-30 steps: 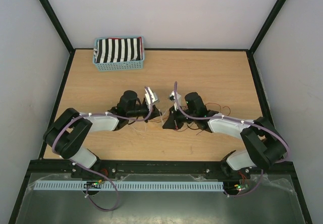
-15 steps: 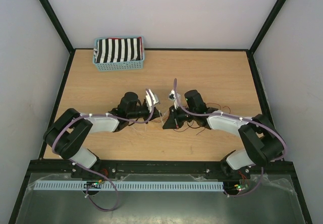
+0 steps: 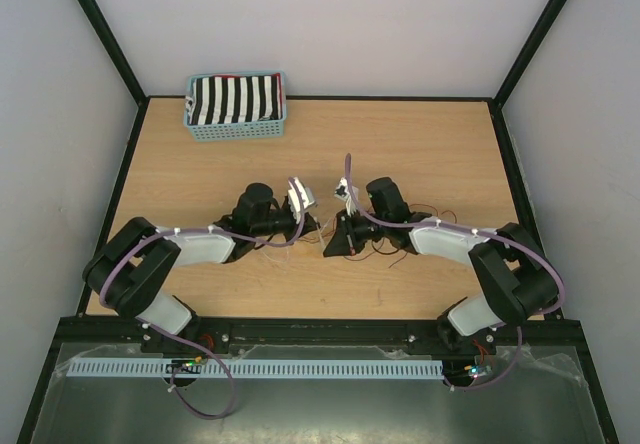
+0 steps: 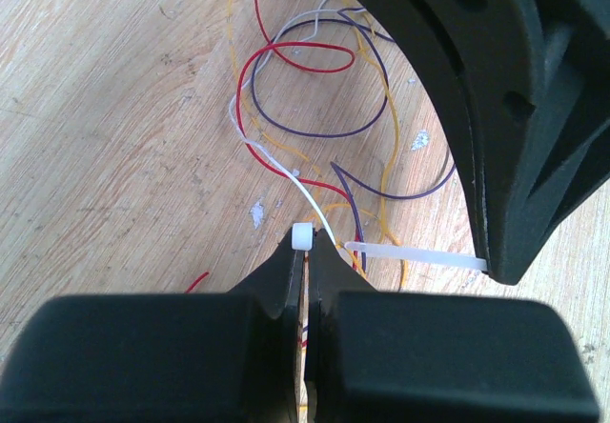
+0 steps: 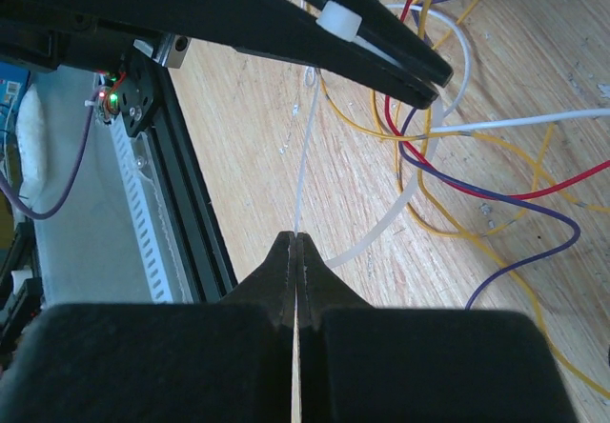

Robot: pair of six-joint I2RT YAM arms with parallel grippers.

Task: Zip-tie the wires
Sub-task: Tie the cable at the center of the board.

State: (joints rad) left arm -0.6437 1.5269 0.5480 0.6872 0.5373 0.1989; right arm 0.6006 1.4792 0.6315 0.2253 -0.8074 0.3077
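The wires (image 4: pixel 315 135) are thin strands, red, yellow-orange, purple and white, lying loose on the wooden tabletop in overlapping curls and loops at the middle of the table, unbundled. A white zip tie (image 4: pixel 419 256) runs among them. Its small square head sits pinched at the tips of the left gripper (image 4: pixel 305 256), its flat strap curves through the tangle, and its thin tail end is clamped in the right gripper (image 5: pixel 295 242).

Black joints (image 3: pixel 257 202), white link shells (image 3: pixel 200 245), thin purple cables (image 3: pixel 347 174); matte black fingers (image 4: pixel 272 285)
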